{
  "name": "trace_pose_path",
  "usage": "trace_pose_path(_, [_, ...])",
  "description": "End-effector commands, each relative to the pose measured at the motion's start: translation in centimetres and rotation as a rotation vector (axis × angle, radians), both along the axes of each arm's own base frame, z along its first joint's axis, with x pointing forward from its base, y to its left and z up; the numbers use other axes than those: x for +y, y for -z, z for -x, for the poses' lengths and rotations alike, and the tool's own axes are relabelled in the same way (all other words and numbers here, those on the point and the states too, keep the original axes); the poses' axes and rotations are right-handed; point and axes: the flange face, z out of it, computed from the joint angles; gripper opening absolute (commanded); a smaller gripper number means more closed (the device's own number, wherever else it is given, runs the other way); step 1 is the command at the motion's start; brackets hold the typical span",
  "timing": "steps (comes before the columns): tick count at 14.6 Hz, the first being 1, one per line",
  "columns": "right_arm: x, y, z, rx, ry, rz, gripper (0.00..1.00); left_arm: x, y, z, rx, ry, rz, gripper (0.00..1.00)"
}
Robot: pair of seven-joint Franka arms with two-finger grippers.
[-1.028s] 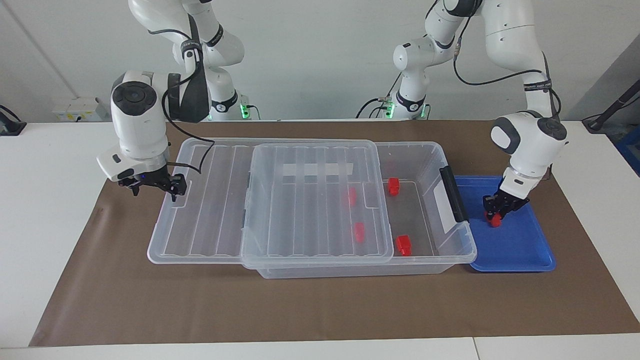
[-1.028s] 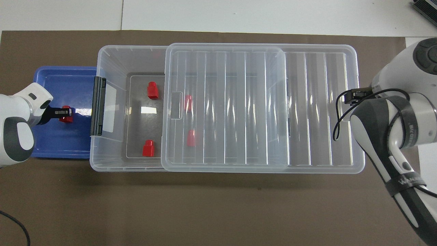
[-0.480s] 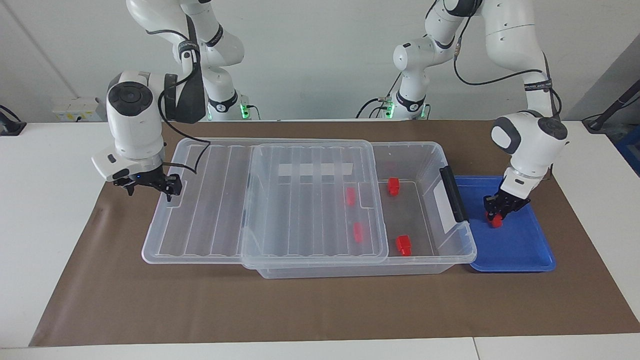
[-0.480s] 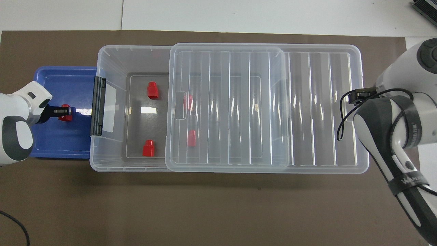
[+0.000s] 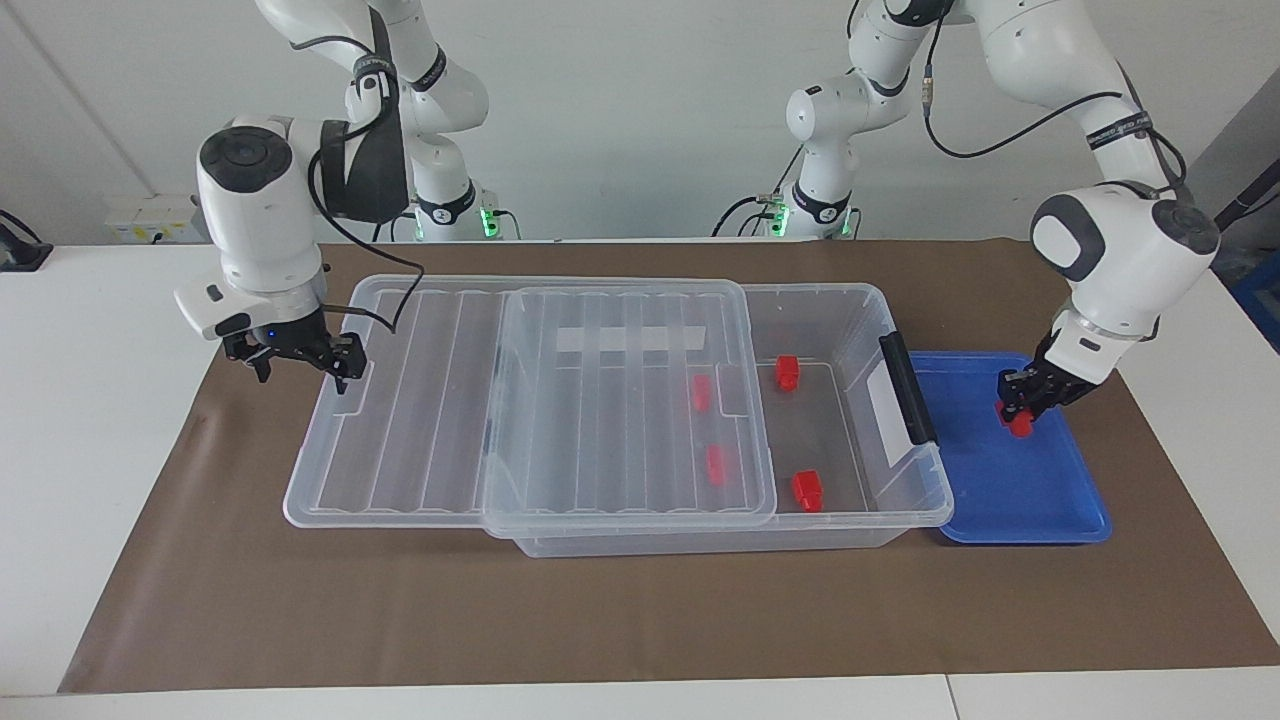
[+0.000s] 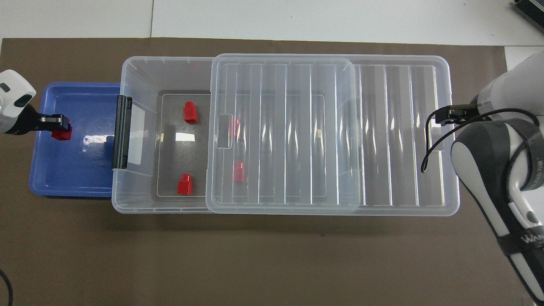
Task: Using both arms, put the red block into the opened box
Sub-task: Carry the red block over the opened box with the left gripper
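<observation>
Left gripper (image 5: 1027,398), clenched on the red block (image 5: 1019,424), has lifted it off the blue tray (image 5: 1040,500), so carrying to the box (image 5: 850,300) can begin; the right gripper (image 5: 300,360) stands released at the lid (image 5: 400,400) edge. From overhead, two blocks inside blur under the lid, and both arms are cut off.

Clear glossy plastic box (image 5: 850,330) — matt brown paper (image 5: 640,610)

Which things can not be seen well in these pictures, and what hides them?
- Two small red plastic blocks in the large clear plastic box: dimmed by the ribbed clear lid, both views.
- Held red block: partly hidden by the left gripper.
</observation>
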Motion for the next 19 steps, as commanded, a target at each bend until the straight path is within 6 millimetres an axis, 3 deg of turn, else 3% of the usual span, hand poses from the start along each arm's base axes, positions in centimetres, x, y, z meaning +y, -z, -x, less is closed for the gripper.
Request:
trace_pose_path(1, [0.1,-3.2,1.7,-0.019,0.021,-0.079,1.0,-3.2,-7.2,-0.6,0.056,-0.052,-0.002,0.0])
trace_pose_path(5, [-0.5,-7.4,3.7,0.005,0.063,-0.147,1.0,-11.8,-11.1,0.3,0.093,-0.153,-0.033,0.0])
trace_pose_path(8, [-0.9,-11.0,5.1,0.078,0.102,-0.193,1.0,-17.9,-11.7,1.0,0.068,-0.214,-0.046,0.0])
trace_pose_path(10, [-1.0,-11.8,5.9,0.124,0.112,-0.209,1.0,-20.1,-11.8,1.4,0.05,-0.212,-0.046,0.0])
trace_pose_path(12, [-0.8,-11.6,5.9,0.119,0.11,-0.208,1.0,-22.7,-11.0,2.2,0.033,-0.192,-0.041,0.0])
trace_pose_path(15, [-0.9,-11.5,6.0,0.112,0.108,-0.207,1.0,-25.7,-7.1,3.6,-0.001,-0.162,-0.037,0.0])
trace_pose_path(19, [-0.9,-11.4,6.1,0.107,0.11,-0.208,1.0,-26.3,-3.6,4.8,-0.028,-0.174,-0.039,0.0])
